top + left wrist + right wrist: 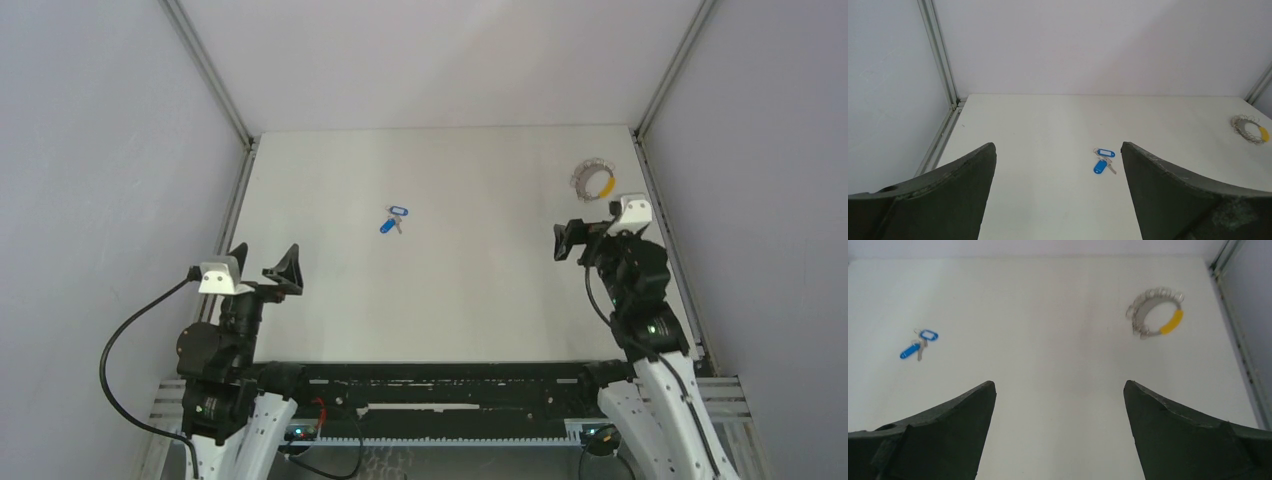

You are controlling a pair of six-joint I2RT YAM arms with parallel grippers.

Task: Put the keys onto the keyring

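Two small silver keys (394,219) with blue tags lie together on the white table, left of centre toward the back. The left wrist view shows the keys (1104,160) ahead and to the right, and the right wrist view shows the keys (918,344) far to the left. The keyring (593,180), a bumpy silver loop with a yellow arc, lies at the back right corner. My left gripper (265,255) hangs open near the left front, empty (1057,146). My right gripper (590,225) hangs open just in front of the keyring (1154,313), empty (1059,383).
Grey walls enclose the table on the left, the back and the right. Metal frame rails (242,195) run along the table's side edges. The keyring (1250,128) lies close to the right rail (1238,335).
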